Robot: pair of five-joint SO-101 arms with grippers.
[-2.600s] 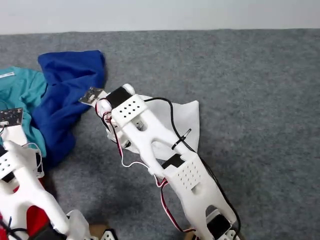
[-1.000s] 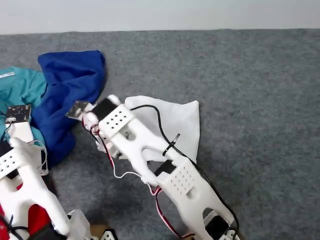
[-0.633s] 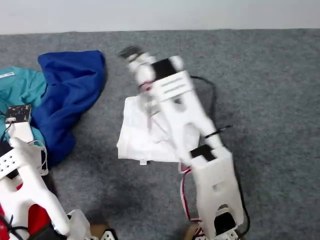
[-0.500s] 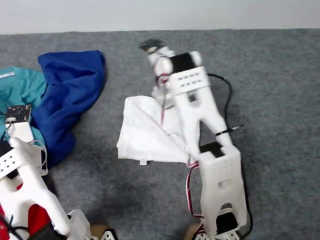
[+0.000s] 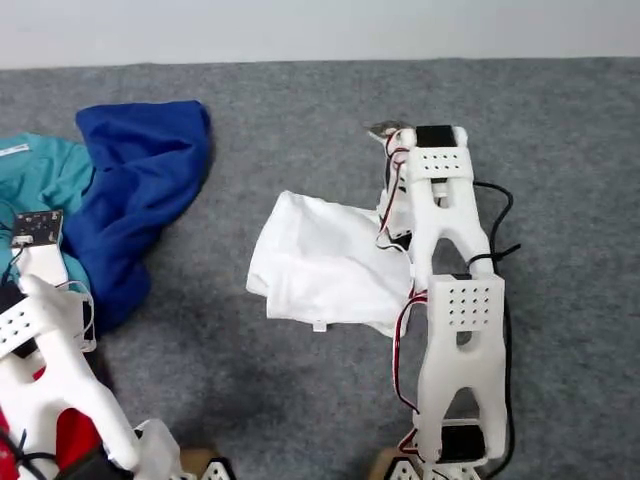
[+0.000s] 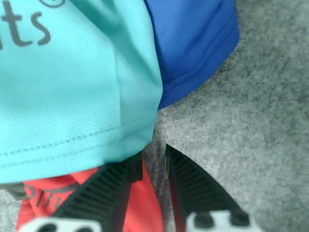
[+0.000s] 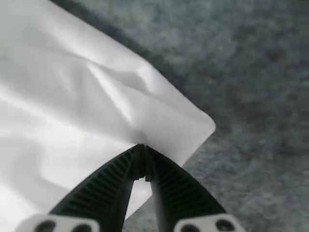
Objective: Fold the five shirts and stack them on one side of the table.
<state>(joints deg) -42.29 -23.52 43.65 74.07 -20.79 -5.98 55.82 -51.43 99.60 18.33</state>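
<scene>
Right gripper point(image 7: 143, 150) shut tight on a fold of the white shirt point(image 5: 325, 265), close to one corner; jaws meet on the cloth. White shirt lies rumpled mid-table on the grey table point(image 5: 560, 150), its edge beside the right arm point(image 5: 455, 300). Blue shirt point(image 5: 140, 180) heaped at the far left, touching the teal shirt point(image 5: 35, 185); a strip of bare grey between blue and white. Left gripper point(image 6: 153, 153) low over the red shirt point(image 6: 145, 208) by the teal hem; jaws a narrow gap apart, nothing between them.
</scene>
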